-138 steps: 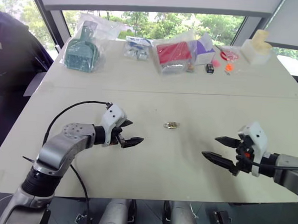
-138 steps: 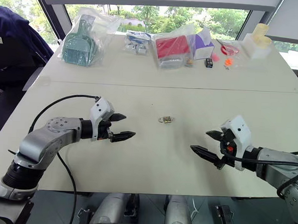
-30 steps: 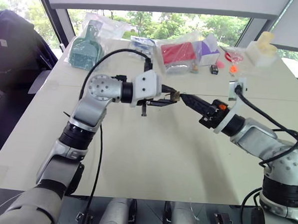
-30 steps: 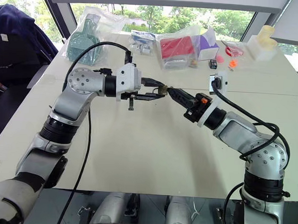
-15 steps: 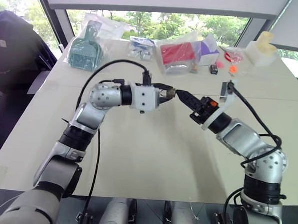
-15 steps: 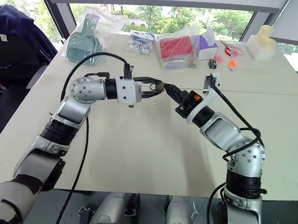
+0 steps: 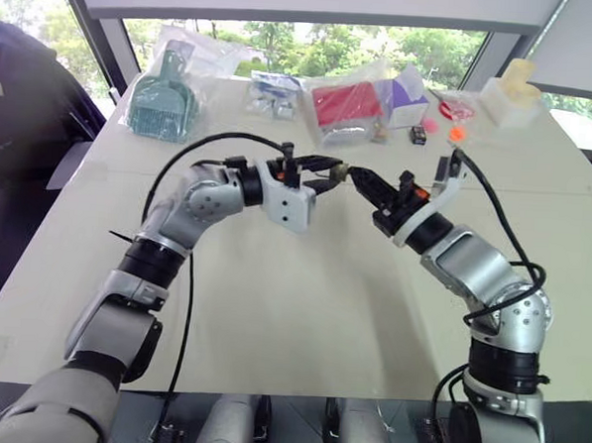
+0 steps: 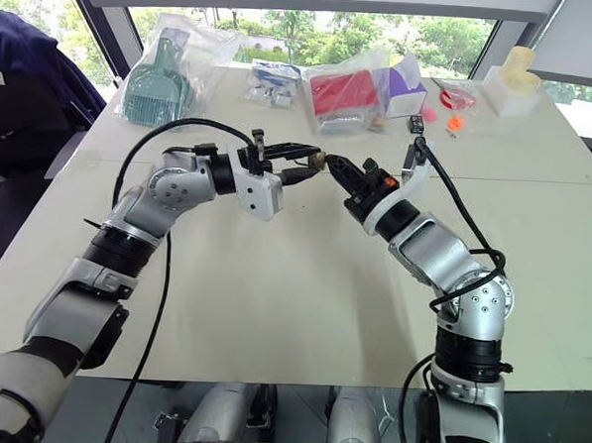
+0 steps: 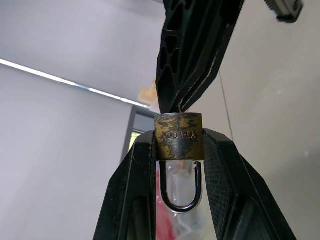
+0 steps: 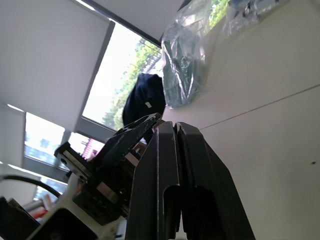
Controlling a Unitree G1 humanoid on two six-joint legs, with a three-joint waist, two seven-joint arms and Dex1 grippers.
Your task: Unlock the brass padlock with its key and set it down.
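Left wrist view: left hand [image 9: 180, 165] grasps the brass padlock [image 9: 178, 135]; clenched right hand [image 9: 192, 55] meets it above the table [image 7: 301, 311].

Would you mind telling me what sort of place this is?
Probably an office or lab room: a plain pale table by wide windows onto trees, with bagged test items lined along its far edge.

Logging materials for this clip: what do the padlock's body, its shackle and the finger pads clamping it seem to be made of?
Brass padlock: the body looks like brass, yellow-gold with dark tarnish blotches and stamped lettering. Its shackle seems to be polished steel or plated metal, silvery and mirror-like. The left gripper has matte black fingers, probably moulded plastic or rubber, with finely dotted grip faces.
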